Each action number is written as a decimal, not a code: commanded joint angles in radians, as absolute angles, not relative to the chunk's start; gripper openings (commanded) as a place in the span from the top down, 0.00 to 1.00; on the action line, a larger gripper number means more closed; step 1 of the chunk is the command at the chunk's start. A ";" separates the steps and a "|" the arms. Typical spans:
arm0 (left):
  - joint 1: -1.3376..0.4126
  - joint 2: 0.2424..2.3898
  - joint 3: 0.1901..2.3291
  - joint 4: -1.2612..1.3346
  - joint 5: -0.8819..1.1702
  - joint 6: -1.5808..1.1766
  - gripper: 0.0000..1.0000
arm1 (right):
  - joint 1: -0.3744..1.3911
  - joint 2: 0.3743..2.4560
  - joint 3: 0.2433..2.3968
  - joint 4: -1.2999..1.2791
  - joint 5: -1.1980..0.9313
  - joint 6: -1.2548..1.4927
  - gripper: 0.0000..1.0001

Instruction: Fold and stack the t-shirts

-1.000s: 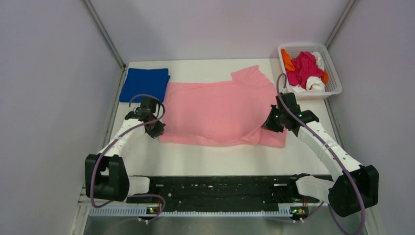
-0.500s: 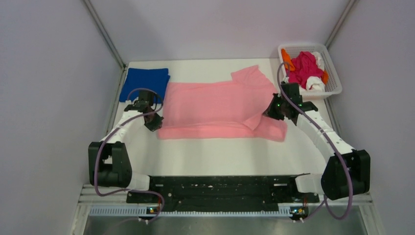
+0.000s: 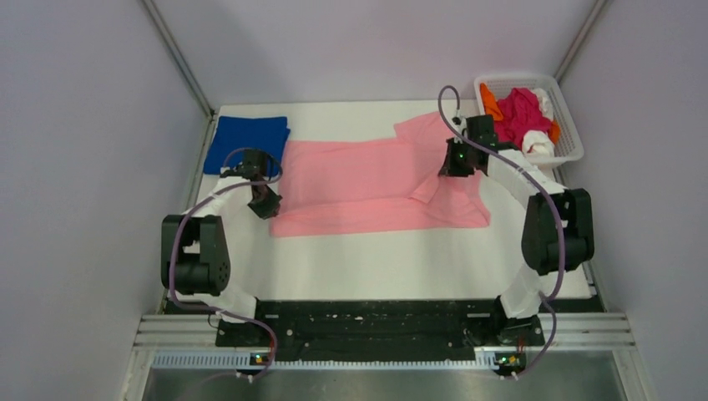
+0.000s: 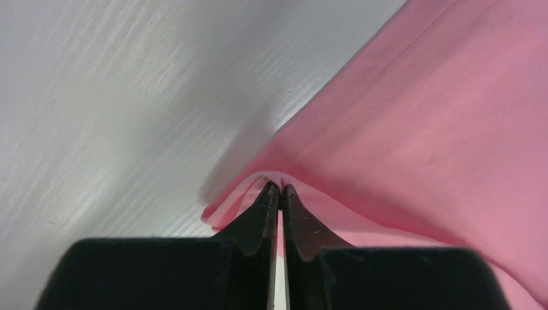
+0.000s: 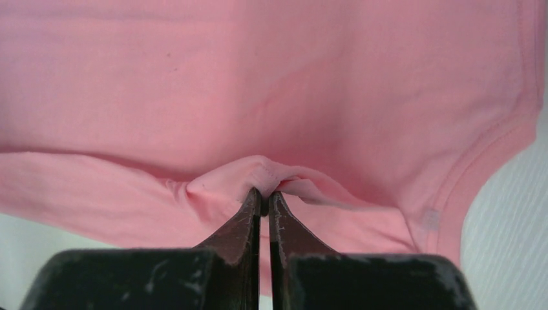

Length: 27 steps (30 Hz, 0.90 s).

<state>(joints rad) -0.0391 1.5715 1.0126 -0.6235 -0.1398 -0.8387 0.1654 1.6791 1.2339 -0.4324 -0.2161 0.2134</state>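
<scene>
1. The left gripper (image 4: 280,188) has its jaws pressed together on a small pinch of the pink t-shirt (image 3: 367,180), taken at the very edge of the cloth.
2. The right gripper (image 5: 265,194) is clamped on a raised pleat of the same shirt, with flat pink cloth ahead of it and a curved seam to one side.
3. Between the grippers the shirt's near side lies folded over in a long band. A folded blue t-shirt (image 3: 248,142) sits just beyond the left gripper. Beyond the right one, a white basket (image 3: 570,142) holds more t-shirts (image 3: 518,113) in magenta, orange and white.
4. Both bites look shallow, so a hem could slip free mid-fold. If the arms travel unevenly, the fold would likely skew. The right pinch may hold only the top layer.
5. The white table (image 3: 376,259) under the grippers looks smooth, so the cloth may slide. Pale walls (image 3: 83,125) stand close on three sides.
</scene>
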 commanded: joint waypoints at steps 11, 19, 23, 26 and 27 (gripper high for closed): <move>-0.020 1.513 1.131 -0.656 -0.243 -0.841 0.01 | 0.150 1.750 1.334 -0.275 -0.217 0.330 0.06; -0.022 1.437 1.035 -0.576 -0.029 -0.758 0.01 | 0.195 1.605 1.010 -0.152 -0.329 0.448 0.04; -0.021 1.420 1.010 -0.572 -0.021 -0.750 0.01 | 0.214 1.649 1.004 -0.118 -0.339 0.465 0.03; -0.021 1.405 0.999 -0.576 -0.034 -0.748 0.01 | 0.241 1.718 1.034 -0.115 -0.340 0.470 0.03; -0.021 1.401 0.999 -0.581 -0.041 -0.747 0.01 | 0.252 1.736 1.046 -0.112 -0.336 0.471 0.03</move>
<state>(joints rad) -0.0235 1.4532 1.0054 -0.6025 -0.0444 -0.7681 0.2142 1.6691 0.9916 -0.1768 -0.3199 0.4469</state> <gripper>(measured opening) 0.990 0.966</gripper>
